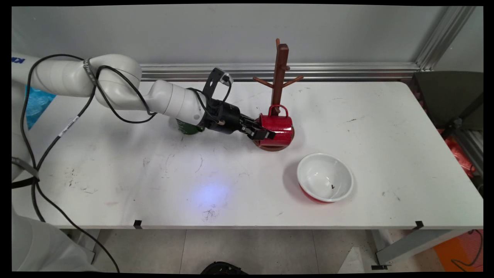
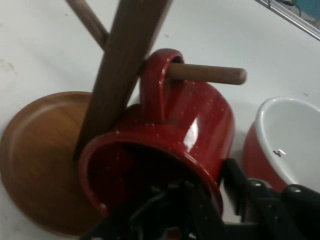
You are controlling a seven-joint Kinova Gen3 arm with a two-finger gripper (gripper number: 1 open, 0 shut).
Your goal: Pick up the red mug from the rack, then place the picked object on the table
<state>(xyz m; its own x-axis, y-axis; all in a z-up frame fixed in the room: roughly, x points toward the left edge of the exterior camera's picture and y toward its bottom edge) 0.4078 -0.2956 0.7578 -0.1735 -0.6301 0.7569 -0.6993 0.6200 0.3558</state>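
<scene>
Gripping the rim of the red mug [image 2: 165, 145], the gripper [image 1: 261, 130] has one finger [image 2: 250, 195] outside the wall and the other inside the mouth, so the jaws are closed on the mug's wall. In the hand view the mug lies on its side with its open mouth toward the camera. Its handle [image 2: 156, 82] is threaded over a lower peg [image 2: 207, 74] of the wooden mug tree [image 1: 280, 73]; the peg's rounded end sticks out well past the handle.

In the main view the mug sits low on the tree, just above the round wooden base [image 2: 40, 155], beside the upright post. Judgement: the mug appears hung on the peg, but it is not released, since the fingers are on its rim. Whether the peg alone bears the mug's weight cannot be told.

Two upper pegs of the tree are bare. A bowl [image 1: 325, 177], red outside and white inside, stands upright on the white table [image 1: 405, 127], near the tree's base on the camera side and apart from it. A small dark speck lies inside the bowl. Behind the arm's wrist a dark green object [image 1: 188, 127] is mostly hidden; what it is cannot be made out. Scuff marks dot the table surface.
</scene>
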